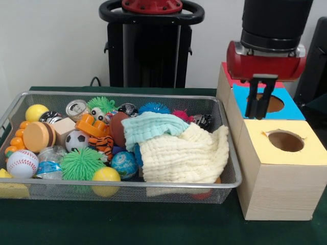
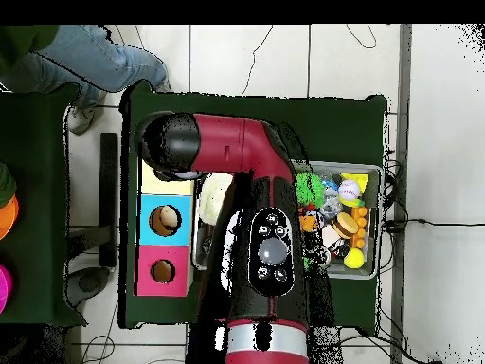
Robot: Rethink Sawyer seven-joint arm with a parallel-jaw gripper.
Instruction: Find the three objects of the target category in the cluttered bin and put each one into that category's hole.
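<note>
The wire mesh bin (image 1: 127,182) holds the pale teal waffle cloth (image 1: 153,126), which lies on top of the larger cream waffle cloth (image 1: 184,155) at the bin's right end. The small white dotted cloth is not in view. The yellow-topped wooden box with its round hole (image 1: 285,141) stands right of the bin. My gripper (image 1: 259,99) hangs above the boxes, in front of the blue-topped hole (image 1: 274,104) in this view. It is empty, its fingers closed together. In the overhead view the arm (image 2: 256,161) covers the gripper and most of the yellow top (image 2: 166,185).
The bin's left part is full of toys: spiky rubber balls (image 1: 82,163), a baseball (image 1: 22,163), a soccer ball (image 1: 77,140), a can (image 1: 76,108). A red-topped box (image 1: 227,76) stands behind the blue one. A person's legs (image 2: 85,57) show at the overhead view's top left.
</note>
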